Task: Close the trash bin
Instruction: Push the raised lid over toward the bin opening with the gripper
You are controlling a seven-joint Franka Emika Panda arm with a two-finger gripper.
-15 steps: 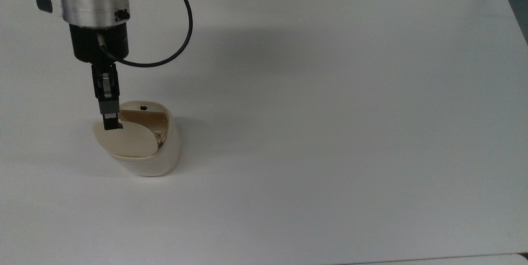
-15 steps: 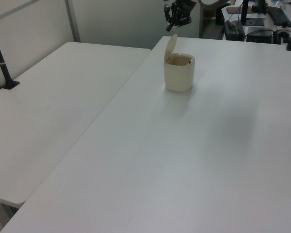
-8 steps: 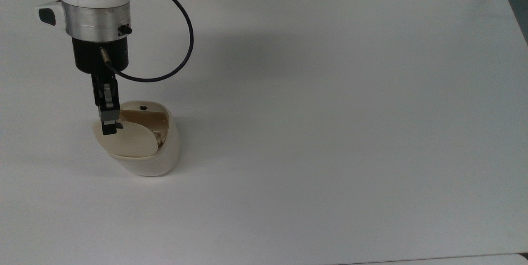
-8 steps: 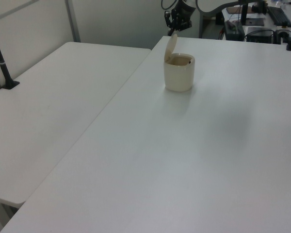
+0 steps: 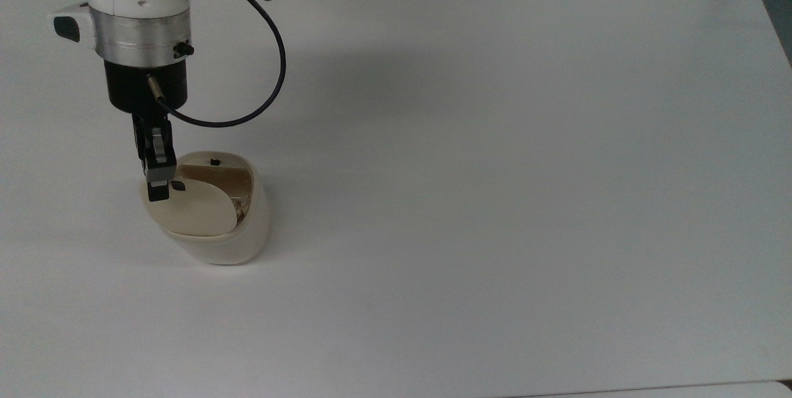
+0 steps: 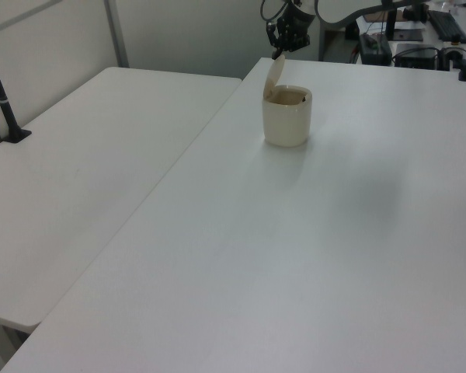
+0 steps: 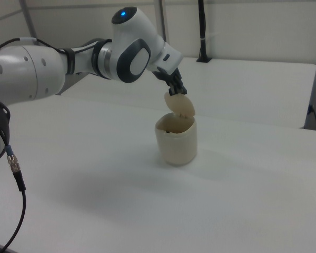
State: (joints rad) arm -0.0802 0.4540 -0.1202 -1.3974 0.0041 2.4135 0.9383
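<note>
- The trash bin (image 5: 216, 224) stands on the white bench (image 5: 495, 169) in the left half of the top view, a little below the middle height of the frame; in the left view it sits upper centre (image 6: 287, 116), and in the right view just right of centre (image 7: 176, 139).
- Its lid (image 5: 192, 207) is raised and stands nearly upright on its hinge: in the left view it rises at the bin's left edge (image 6: 273, 75), and in the right view it tilts up over the far rim (image 7: 180, 105).
- The brownish inside (image 5: 219, 178) is open to the top view, with a small black latch tab (image 5: 214, 162) on the rim at the upper edge of the opening and another dark tab (image 5: 179, 186) near the top edge of the lid.
- The gripper (image 5: 158, 190) comes down from the upper left of the top view, its tip at the upper left edge of the lid; in the right view it meets the lid's top edge (image 7: 175, 92).
- The fingers (image 5: 153, 156) appear drawn close together with nothing held between them, though the gap is hard to judge from these angles; the tip seems to touch the lid rather than clasp it.
- A black cable (image 5: 272, 70) loops from the wrist across the upper left of the top view.
- A second white table (image 6: 85, 179) fills the left side of the left view.
</note>
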